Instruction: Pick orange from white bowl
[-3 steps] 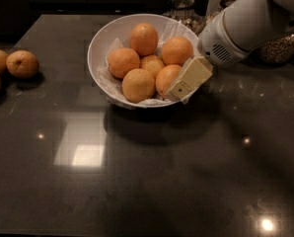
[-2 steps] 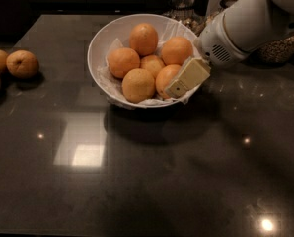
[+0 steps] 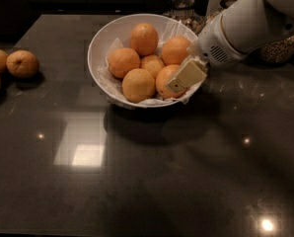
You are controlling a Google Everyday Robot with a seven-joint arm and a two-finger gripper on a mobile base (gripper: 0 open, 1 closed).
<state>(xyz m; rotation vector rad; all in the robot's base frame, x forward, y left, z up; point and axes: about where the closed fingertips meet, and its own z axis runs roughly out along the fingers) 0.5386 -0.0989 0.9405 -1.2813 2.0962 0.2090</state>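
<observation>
Hardly anything was shifted since a second ago: end effector (image 3: 184,78) was held inside the white bowl (image 3: 90,53), the orange (image 3: 163,77) touched on its left. Whether it was spread or pinching could not be told. Grasping was judged underway; lifting was needed next.

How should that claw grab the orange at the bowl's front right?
Probably across its widest middle, coming down from the upper right, where the gripper sits beside it. The orange is smooth and round, another orange crowds its other side, and the white bowl rim blocks a low sideways approach.
</observation>
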